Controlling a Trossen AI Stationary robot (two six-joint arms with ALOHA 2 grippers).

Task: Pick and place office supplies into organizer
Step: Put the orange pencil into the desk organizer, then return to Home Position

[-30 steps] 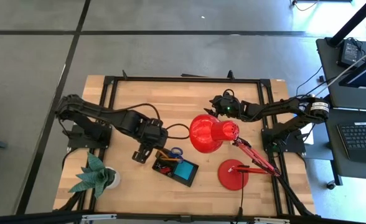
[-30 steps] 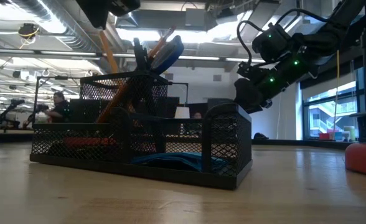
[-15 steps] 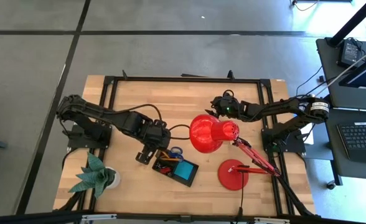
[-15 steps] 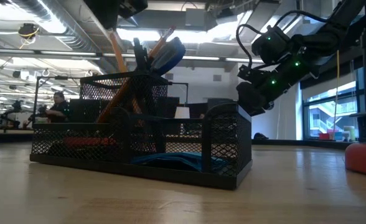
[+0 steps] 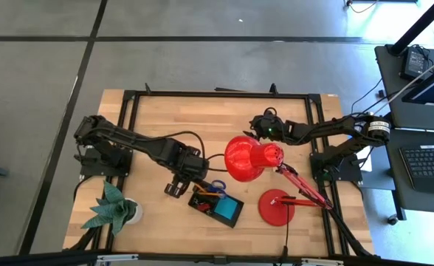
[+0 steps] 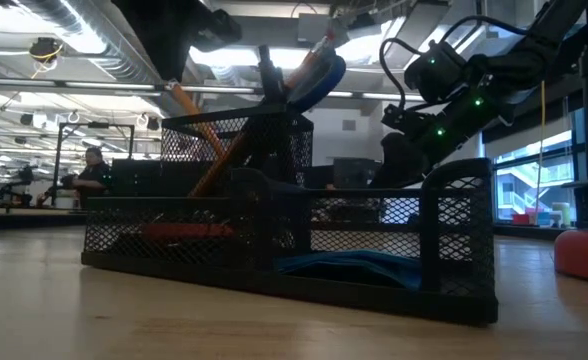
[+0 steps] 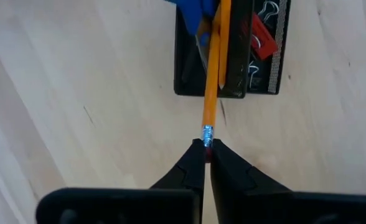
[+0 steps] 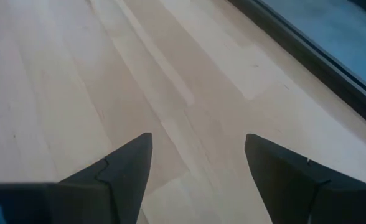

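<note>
From above, the left hand [image 5: 178, 186] is just beside the organizer [image 5: 217, 206] on the tabletop [image 5: 158, 118], and the right hand [image 5: 257, 124] waits spread behind the red lamp [image 5: 252, 158]; a further push from the left arm could slide the light tray. In the low view, the pencil [image 6: 212, 162] leans steeply in the tall cup; if it is released too early, it may tip out. In the left wrist view, the fingers [image 7: 192, 169] are pressed together on the eraser end only, so the pencil can pivot or slip.
</note>
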